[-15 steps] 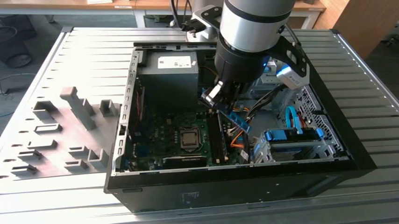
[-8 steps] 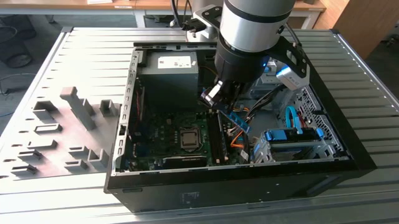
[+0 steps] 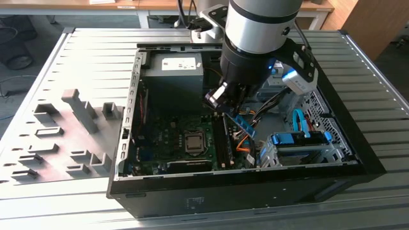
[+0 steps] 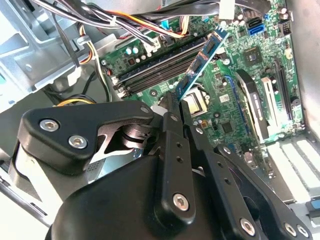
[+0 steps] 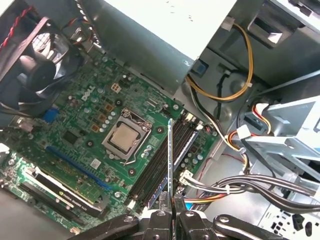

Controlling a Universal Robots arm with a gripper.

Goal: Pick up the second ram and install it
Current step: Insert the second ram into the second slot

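Tool (image 4: 177,100): clamped on one end of second ram (image 4: 202,65).
Second ram: tilted above memory slots (image 4: 150,67).
Hidden: its gripped end, between the jaws.

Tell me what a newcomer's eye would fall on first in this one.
In the exterior view, the big silver-and-black arm reaches down into the open computer case. In the second wrist view, the gripper is shut on the second ram, a blue-green stick held tilted over the motherboard's memory slots.

In the case (image 3: 223,201), second ram (image 4: 201,62) above memory slots (image 4: 160,65)
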